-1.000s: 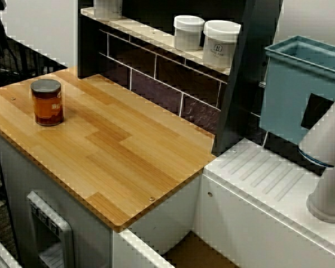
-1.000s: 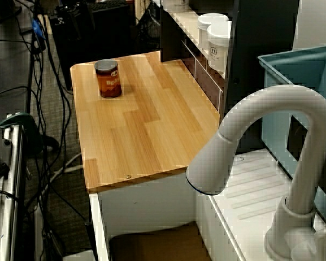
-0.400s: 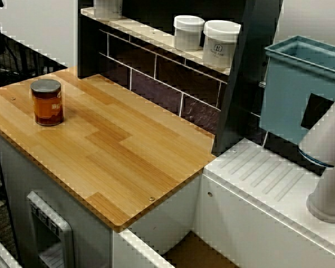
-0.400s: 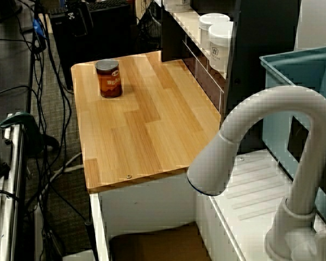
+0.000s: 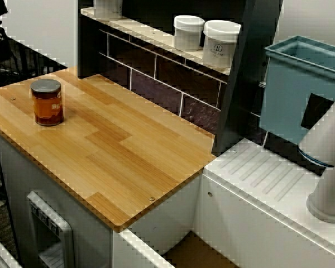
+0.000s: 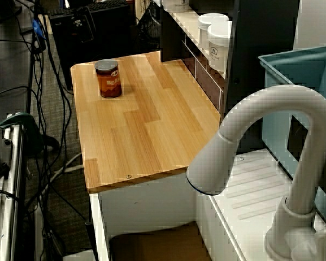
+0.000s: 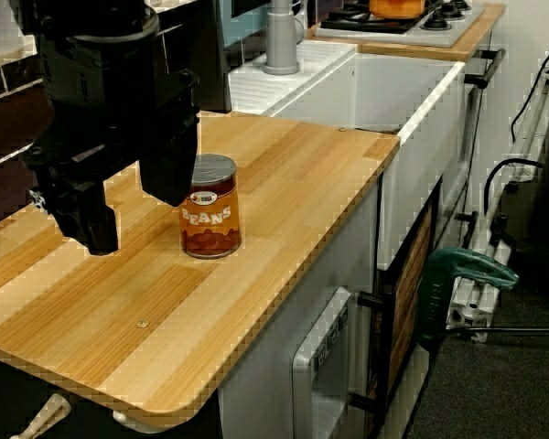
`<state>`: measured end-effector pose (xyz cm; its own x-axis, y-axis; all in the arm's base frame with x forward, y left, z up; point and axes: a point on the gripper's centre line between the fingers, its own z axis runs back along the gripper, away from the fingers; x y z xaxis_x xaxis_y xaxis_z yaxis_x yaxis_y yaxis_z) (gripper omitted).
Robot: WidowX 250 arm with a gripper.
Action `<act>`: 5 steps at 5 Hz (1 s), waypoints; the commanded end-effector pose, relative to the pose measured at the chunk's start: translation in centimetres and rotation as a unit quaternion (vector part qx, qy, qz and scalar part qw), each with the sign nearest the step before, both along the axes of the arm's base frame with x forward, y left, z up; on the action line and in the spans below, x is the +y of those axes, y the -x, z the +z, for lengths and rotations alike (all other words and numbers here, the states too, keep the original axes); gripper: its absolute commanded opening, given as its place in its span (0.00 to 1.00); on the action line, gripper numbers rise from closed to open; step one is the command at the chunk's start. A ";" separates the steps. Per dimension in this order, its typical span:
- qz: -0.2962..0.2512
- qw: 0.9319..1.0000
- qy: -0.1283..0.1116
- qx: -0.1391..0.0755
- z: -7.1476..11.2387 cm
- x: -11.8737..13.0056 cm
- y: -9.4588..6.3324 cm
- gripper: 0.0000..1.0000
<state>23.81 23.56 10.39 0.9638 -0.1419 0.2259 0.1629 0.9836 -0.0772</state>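
The brown cylindrical beans can (image 5: 47, 103) with a grey metal lid stands upright and untouched on the light wooden countertop (image 5: 128, 159), near its end edge farthest from the white sink (image 7: 412, 101), while my black gripper (image 7: 133, 219) hangs beside it, jaws apart and empty, so I judge no grasp made yet.

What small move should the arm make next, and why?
Probably ease the jaws forward toward the can of beans, which stands upright on the wooden counter. In the view from the counter's end the jaws are open and hold nothing, and the view from above shows them off past the counter's edge, apart from the can. Closing now would likely catch only air.
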 end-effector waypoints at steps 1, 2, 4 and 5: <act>0.023 0.999 -0.031 -0.015 -1.0 -1.1 -0.5 1.00; 0.018 0.999 -0.042 -0.014 -2.3 -1.8 -1.0 1.00; 0.004 0.999 -0.040 -0.007 -3.6 -3.9 -2.3 1.00; 0.001 0.999 -0.038 -0.007 -4.7 -5.9 -2.8 1.00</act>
<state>26.44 18.15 4.78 0.9671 -0.1429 0.2106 0.1506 0.9884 -0.0206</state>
